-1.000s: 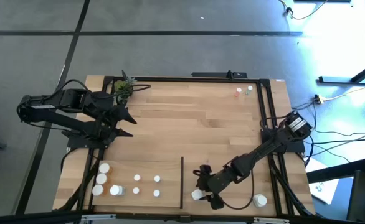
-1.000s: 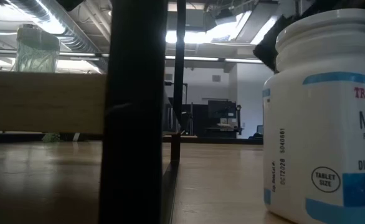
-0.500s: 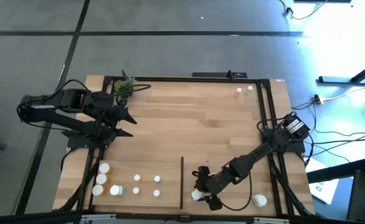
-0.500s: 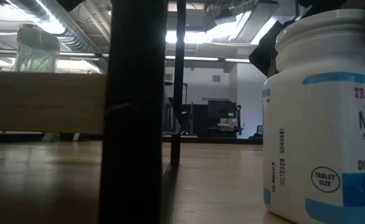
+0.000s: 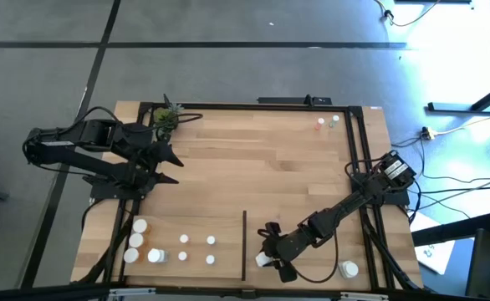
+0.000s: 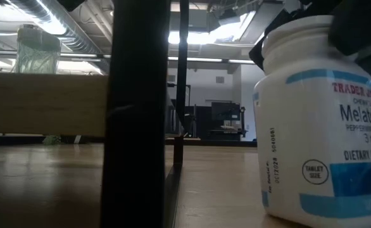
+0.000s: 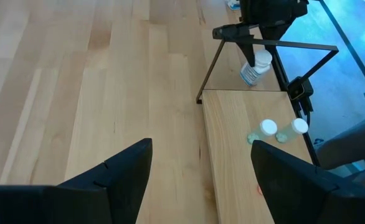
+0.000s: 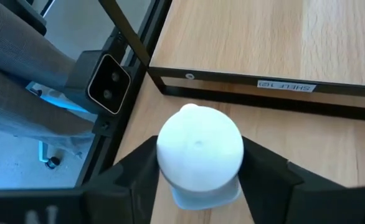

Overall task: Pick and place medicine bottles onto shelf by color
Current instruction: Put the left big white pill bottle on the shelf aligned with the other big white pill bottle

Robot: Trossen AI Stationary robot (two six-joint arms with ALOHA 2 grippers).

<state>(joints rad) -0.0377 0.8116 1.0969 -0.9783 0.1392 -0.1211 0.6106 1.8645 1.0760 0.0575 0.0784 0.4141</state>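
Right gripper (image 5: 268,260): at 6 o'clock, fingers clamping the white-capped white medicine bottle (image 8: 199,149), which tilts.
Left gripper (image 5: 171,167): at 9 o'clock, jaws wide, empty.

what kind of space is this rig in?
Probably a lab or workshop in an open industrial-style room: bare ceiling ducts and strip lights overhead, a concrete floor around the table, loose cables beside it.
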